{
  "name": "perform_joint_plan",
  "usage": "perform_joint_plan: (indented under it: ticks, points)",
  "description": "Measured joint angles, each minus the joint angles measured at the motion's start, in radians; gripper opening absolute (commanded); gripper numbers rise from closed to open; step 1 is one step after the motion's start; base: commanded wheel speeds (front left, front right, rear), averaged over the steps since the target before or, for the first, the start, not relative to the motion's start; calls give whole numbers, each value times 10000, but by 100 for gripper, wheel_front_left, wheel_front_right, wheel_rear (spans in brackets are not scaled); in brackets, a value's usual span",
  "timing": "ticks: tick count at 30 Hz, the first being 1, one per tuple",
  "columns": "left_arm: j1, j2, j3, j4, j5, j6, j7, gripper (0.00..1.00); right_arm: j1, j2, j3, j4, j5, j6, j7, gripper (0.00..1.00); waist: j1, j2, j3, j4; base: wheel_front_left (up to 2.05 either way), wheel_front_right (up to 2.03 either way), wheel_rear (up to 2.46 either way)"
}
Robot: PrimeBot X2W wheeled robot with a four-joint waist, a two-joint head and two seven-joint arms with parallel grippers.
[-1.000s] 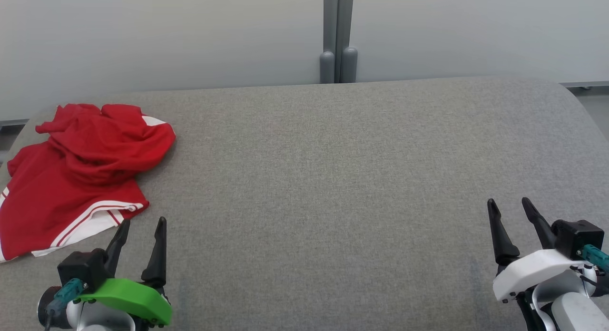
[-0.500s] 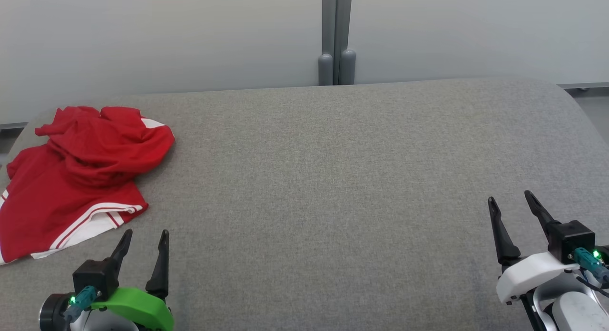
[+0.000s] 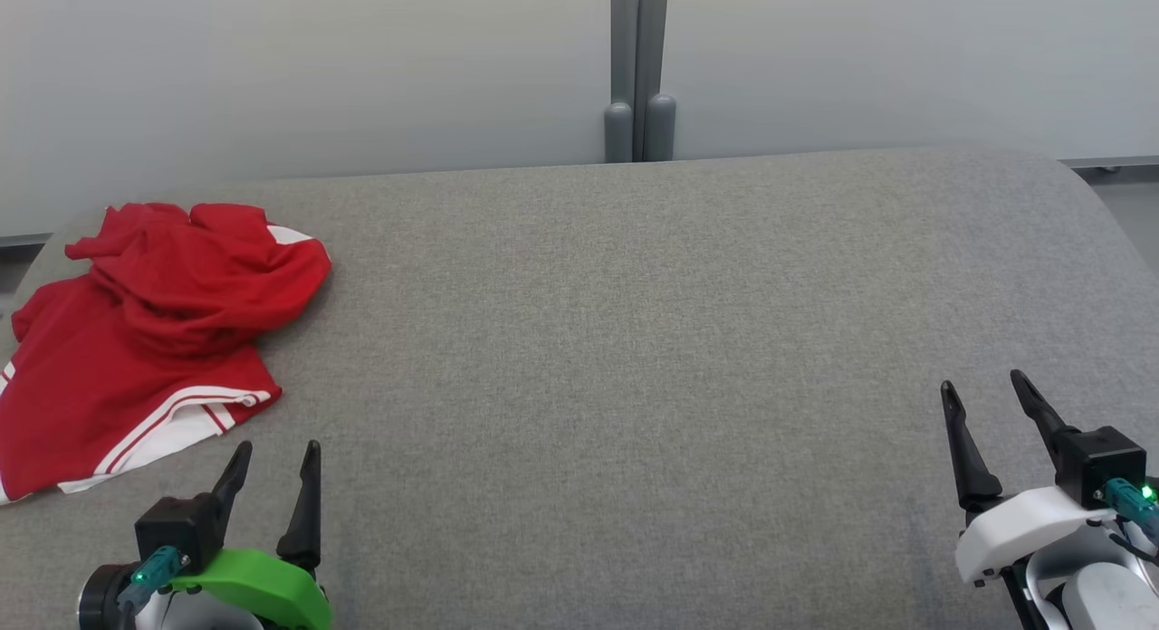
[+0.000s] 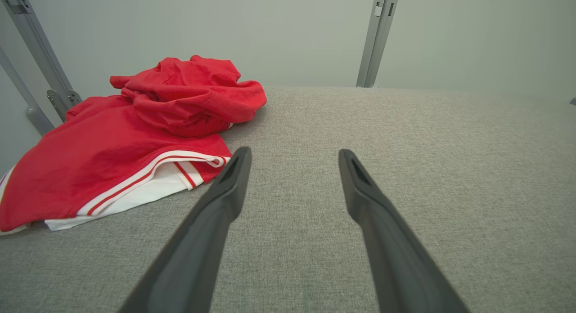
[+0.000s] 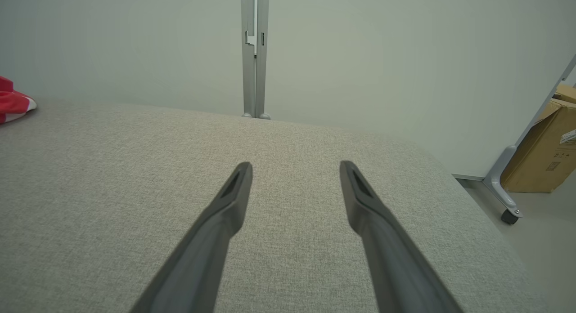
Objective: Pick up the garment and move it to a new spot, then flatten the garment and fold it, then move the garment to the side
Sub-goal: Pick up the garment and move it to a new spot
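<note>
Left gripper (image 3: 277, 449): nearest us at the lower left, green-shelled. Its two dark fingers stand spread wide with nothing between them, the tips just short of the garment's striped hem.
Right gripper (image 3: 982, 383): at the lower right, white-shelled. Its fingers are likewise spread wide and empty, over bare cloth and well apart from the garment.
Bench (image 3: 634, 340): a grey fabric-covered top. We judge its open middle to be the likely new spot.
Garment (image 3: 154, 340): red with white trim and thin red stripes, lying crumpled at the bench's left end. Its far part is bunched into a heap over the flatter near part, and neither gripper touches it.
Progress: we judge the task to be at its very start. The pick-up is not yet made, and moving, flattening, folding and setting aside all remain.
Back wall (image 3: 317, 69): pale panels joined by a grey post (image 3: 641, 69) behind the bench's far edge.
Cardboard box (image 5: 540, 155): on the floor beyond the bench's right end, beside a wheeled grey frame leg.
Writing: we read none on the garment or the grippers. The box bears a pale label and a small printed mark, both too small to read.
</note>
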Motion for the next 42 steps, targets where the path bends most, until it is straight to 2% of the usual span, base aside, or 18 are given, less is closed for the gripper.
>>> perform_joint_plan:
  ticks: [8,20,29,33,42]
  points:
    - [-311,-94,-67,48,146,-88,0,100,216,25,-121,-44,-42,86,0,100,0,0,13,466,0,0,0]
    - [-224,-121,671,92,146,-69,0,100,-256,336,552,-19,-410,706,0,100,0,0,-18,1737,0,0,0]
    - [-197,-136,635,205,228,-84,0,100,-366,456,493,31,-424,715,0,100,0,0,-90,2905,0,0,0]
    - [-196,-73,1068,174,213,-84,0,100,-414,614,729,69,-577,794,-2,100,0,0,-88,3322,0,0,0]
    - [-308,-21,1626,128,-94,-86,0,100,-420,614,798,109,-679,876,-2,100,0,0,214,3306,0,0,0]
